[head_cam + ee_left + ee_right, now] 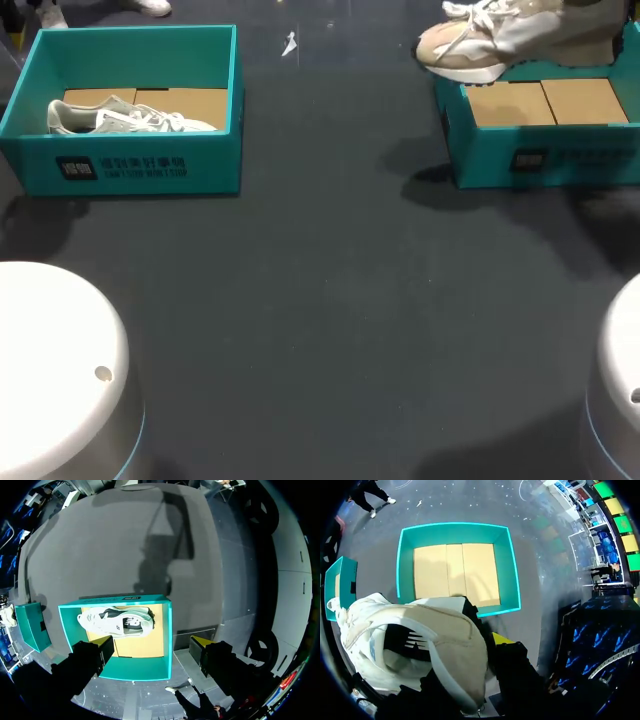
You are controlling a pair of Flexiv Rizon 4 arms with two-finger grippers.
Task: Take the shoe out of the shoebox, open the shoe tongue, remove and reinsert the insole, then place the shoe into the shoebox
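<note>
Closest in, at 7 o'clock of the head view, rounded white base of left arm (50,370); matching base of right arm (622,370) at 5 o'clock, dark table (330,300) between.

At 10 o'clock, teal left shoebox (140,165), open-topped, with grey shoe (120,118) standing sole down on the cardboard floor. From the left wrist, left gripper (151,647) high above that box, fingers spread wide and holding nothing, with the box's near end below and between the yellow tips, well apart from the shoe.

At 12 o'clock, small white paper scrap (289,43) flat on the table.

Between 1 and 2 o'clock, teal right shoebox (540,160), showing only cardboard flaps inside. Above its far left corner, beige shoe (475,45), aloft, sole down, toe toward 9 o'clock. From the right wrist, right gripper (480,647) clamped on that shoe, one yellow fingertip (500,639) just outside the padded collar, the other hidden behind the shoe. Beyond shoe and fingers, the right shoebox below, none of the shoe inside it.
</note>
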